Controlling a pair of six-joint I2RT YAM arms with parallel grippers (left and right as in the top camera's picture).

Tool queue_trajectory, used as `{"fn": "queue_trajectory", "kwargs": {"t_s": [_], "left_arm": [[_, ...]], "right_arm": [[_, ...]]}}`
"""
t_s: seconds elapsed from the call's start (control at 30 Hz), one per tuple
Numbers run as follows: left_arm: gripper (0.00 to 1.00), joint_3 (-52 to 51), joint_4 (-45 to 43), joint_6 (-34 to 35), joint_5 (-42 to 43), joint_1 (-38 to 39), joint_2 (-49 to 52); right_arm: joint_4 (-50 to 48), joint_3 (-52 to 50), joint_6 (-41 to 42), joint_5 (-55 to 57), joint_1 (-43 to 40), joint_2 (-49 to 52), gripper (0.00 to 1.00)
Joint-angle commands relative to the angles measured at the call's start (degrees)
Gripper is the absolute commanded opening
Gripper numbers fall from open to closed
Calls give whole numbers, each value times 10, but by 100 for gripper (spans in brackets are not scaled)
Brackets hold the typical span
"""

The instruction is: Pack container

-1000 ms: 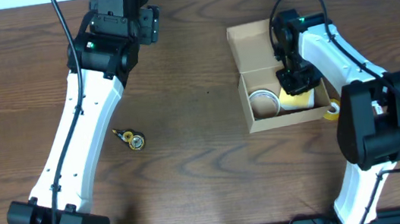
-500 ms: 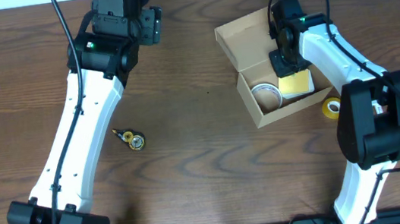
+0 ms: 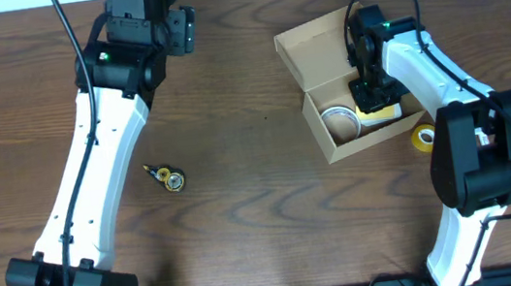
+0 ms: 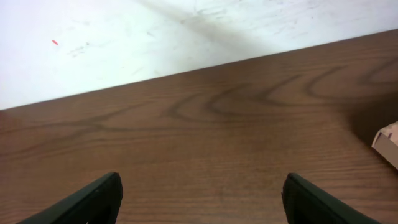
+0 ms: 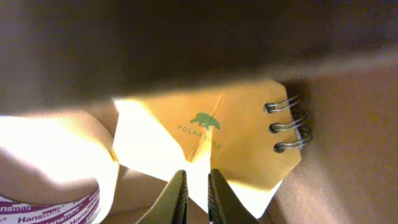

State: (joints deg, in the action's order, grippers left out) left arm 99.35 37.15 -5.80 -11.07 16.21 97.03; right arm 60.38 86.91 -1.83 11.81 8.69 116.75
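Overhead, container: the small tan cardboard box with a hinged flap (image 3: 314,43) is seen at the table's right, lid open and tilted. It is placed as half a second ago, but turned compared with a second ago.
Overhead, contents: a white tape roll (image 3: 339,122) and a yellow spiral-bound pad (image 3: 384,112) are held inside.
Overhead, right gripper (image 3: 369,92): it is lowered onto the pad, having been moved off the box's far wall.
Overhead, outside: a yellow tape roll (image 3: 422,139) is now fully uncovered beside the box's near right corner. A small black-and-yellow object (image 3: 166,177) is left well apart on the brown wooden table (image 3: 265,220).
Overhead, left arm (image 3: 93,173): it has been shifted slightly towards the far left.
Left wrist, left gripper (image 4: 199,199): the fingers are spread wide above bare table.
Right wrist, fingers (image 5: 176,193): they are pressed nearly together over the pad's pale page. Whether anything is nipped cannot be told.
Right wrist, surroundings: the box wall is seen at right and the white roll at lower left.
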Motion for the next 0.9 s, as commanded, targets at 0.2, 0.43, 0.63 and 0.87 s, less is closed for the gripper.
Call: {"fn": "queue_trajectory", "kwargs": {"t_s": [0.2, 0.43, 0.63, 0.87], "left_arm": [[83, 13, 1, 7, 7, -2, -9], [83, 13, 2, 7, 19, -2, -9], [83, 13, 3, 7, 19, -2, -9], [82, 13, 0, 7, 22, -2, -8]], "right_arm": [[-58, -71, 12, 8, -12, 7, 12], [-71, -75, 12, 8, -12, 7, 12], [-73, -76, 12, 6, -11, 7, 13], [-59, -71, 9, 8, 4, -17, 15]]}}
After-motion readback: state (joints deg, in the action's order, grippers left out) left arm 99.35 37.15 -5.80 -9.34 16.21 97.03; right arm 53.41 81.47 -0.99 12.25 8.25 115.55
